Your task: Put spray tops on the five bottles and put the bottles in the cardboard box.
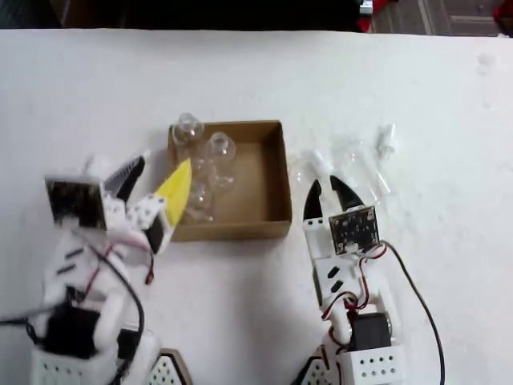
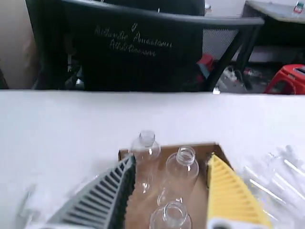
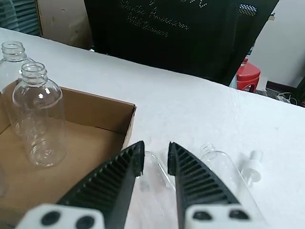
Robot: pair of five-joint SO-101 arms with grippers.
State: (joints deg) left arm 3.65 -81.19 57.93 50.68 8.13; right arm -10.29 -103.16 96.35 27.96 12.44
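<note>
Right gripper (image 1: 325,183): slightly apart, empty, just beside cardboard box (image 1: 282,172), facing lying bottle (image 3: 223,164) and spray top (image 3: 252,168). Left gripper (image 1: 166,164): wide apart above three uncapped bottles (image 1: 219,149) in box. Suggest: grip top by head, align stem with neck.

white table (image 1: 96,88) w/ cardboard box (image 1: 232,230), loose bottle (image 3: 226,167) & spray top (image 1: 387,138).

Parted claw (image 3: 155,153) hovers beside cardboard box (image 3: 97,110) holding upright bottle (image 3: 40,117).
</note>
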